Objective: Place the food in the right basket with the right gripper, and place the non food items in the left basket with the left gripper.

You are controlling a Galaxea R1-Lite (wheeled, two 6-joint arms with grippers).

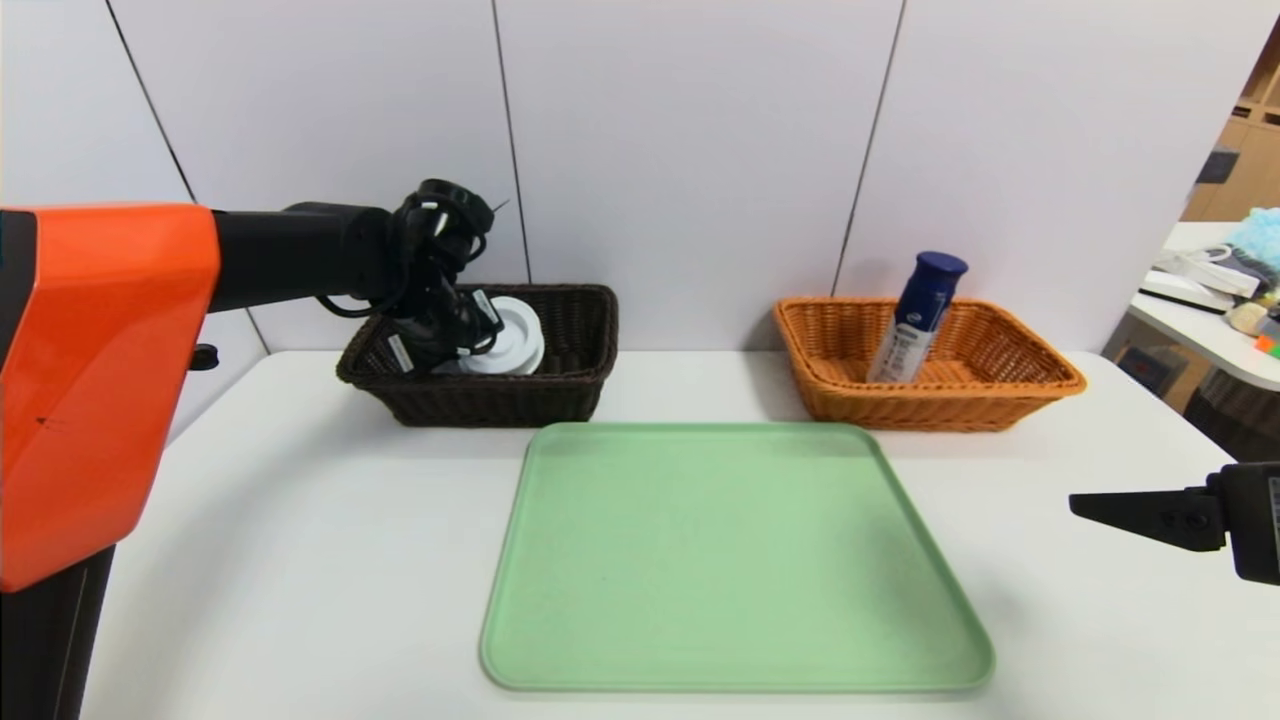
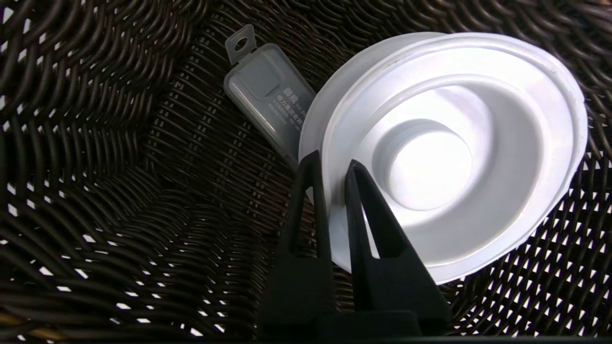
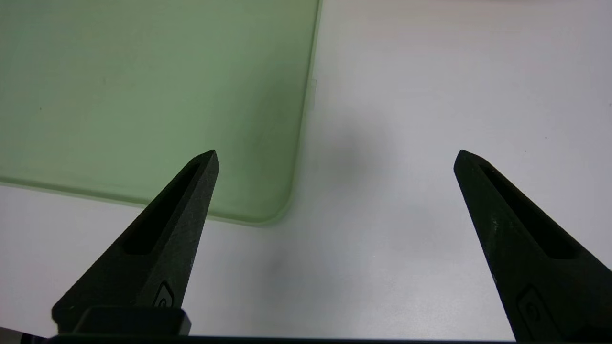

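Pinching rim of white container point(image 2: 507, 229), left end effector point(image 2: 332, 160) nearly closed, inside dark basket point(image 1: 500, 405); grey case point(image 2: 272, 98) beside container. Bottle point(image 1: 912, 320) leaning in orange basket point(image 1: 940, 408). Right end effector point(image 3: 337, 153) wide open, empty, above surface point(image 3: 397, 267). Sorting looks done; release and withdrawal remain.

The white round ringed container point(image 2: 454, 153) between and beyond the fingertips of the left end effector point(image 2: 332, 160) looks like smooth plastic with a soft sheen; the fingers themselves look like matt black plastic. Near them, the slim grey rectangular case point(image 2: 272, 91) is smooth, see-through plastic, lightly glossy. Around both, the dark brown rectangular basket point(image 1: 490, 400) is rough, woven wicker. The arm shell point(image 1: 110, 370) behind that end effector is glossy orange, smooth as lacquer. Ahead of the right end effector point(image 3: 337, 152), whose fingers are matt black, the pale green rectangular tray point(image 3: 191, 119) looks like smooth, satin plastic; the white surface point(image 3: 406, 239) below is smooth and low-sheen.
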